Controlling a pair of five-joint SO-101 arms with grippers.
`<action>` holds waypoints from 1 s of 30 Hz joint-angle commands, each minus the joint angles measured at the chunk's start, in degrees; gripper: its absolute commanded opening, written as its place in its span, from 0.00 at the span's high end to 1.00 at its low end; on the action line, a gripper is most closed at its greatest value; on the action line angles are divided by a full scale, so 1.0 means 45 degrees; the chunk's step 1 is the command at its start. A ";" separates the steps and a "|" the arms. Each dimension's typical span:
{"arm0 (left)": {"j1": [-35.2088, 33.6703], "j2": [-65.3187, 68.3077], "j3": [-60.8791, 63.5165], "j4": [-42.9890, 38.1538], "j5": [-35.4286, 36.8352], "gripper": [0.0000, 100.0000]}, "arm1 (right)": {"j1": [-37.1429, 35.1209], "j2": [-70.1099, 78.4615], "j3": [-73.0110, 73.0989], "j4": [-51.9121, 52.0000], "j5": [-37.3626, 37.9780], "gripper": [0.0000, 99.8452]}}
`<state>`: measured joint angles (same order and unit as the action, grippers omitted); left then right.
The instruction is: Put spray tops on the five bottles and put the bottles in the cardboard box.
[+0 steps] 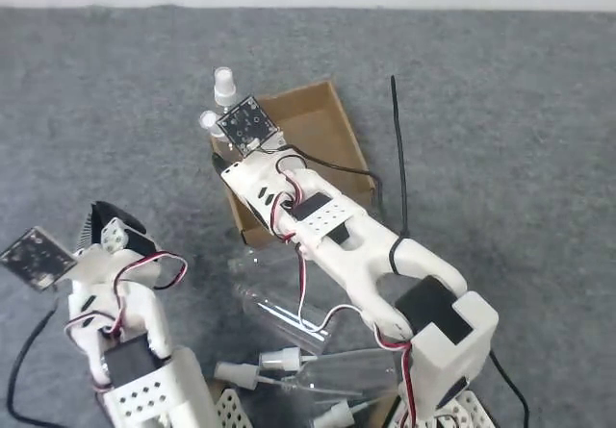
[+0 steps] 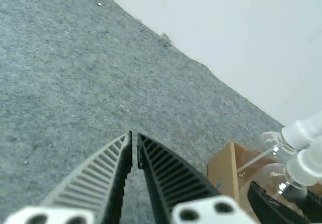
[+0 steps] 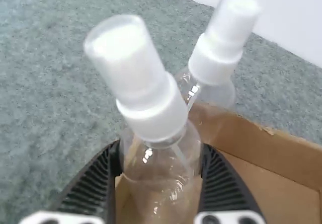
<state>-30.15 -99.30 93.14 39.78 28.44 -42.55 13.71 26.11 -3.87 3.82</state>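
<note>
- While your right gripper [image 3: 160,151] sits at the upper-left corner of the cardboard box [image 1: 322,125], centre-top of the high view, its fingers clamp a capped bottle [image 3: 146,113].
- Second capped bottle [image 3: 216,53]: standing just beside the first.
- Left gripper [image 2: 134,136]: lower left of the high view, fingers pressed together, nothing held.
- Loose bottles [image 1: 284,314], spray tops [image 1: 238,375]: bottom centre of the high view.

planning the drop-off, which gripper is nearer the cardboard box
Right. The right gripper is at a corner of the cardboard box, shut on a bottle. The left gripper is shut over carpet, apart from the box.
</note>
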 commanded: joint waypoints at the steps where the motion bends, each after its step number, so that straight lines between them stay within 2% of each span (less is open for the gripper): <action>1: -0.0039 -0.0274 -0.0049 -0.0371 -0.0098 0.99 | -0.0107 -0.0107 -0.0723 -0.0225 -0.1074 0.99; 8: -0.0039 -0.0274 -0.0049 -0.0371 -0.0098 0.99 | -0.0107 -0.0010 -0.0723 -0.0225 -0.1211 0.99; 14: -0.0039 -0.0274 0.0068 -0.0410 -0.0098 0.99 | -0.0127 0.0010 -0.0703 -0.0107 -0.1289 0.87; 24: -0.0039 -0.0274 0.0088 -0.0430 -0.0098 0.99 | -0.0127 -0.0068 -0.0723 0.0420 -0.1211 0.85; 30: -0.0039 -0.0274 0.0088 -0.0430 -0.0098 0.99 | -0.0147 -0.0088 -0.0723 0.0518 -0.1211 0.76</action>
<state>-30.15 -99.30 94.37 39.78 28.44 -43.08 14.42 25.58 -2.29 -1.54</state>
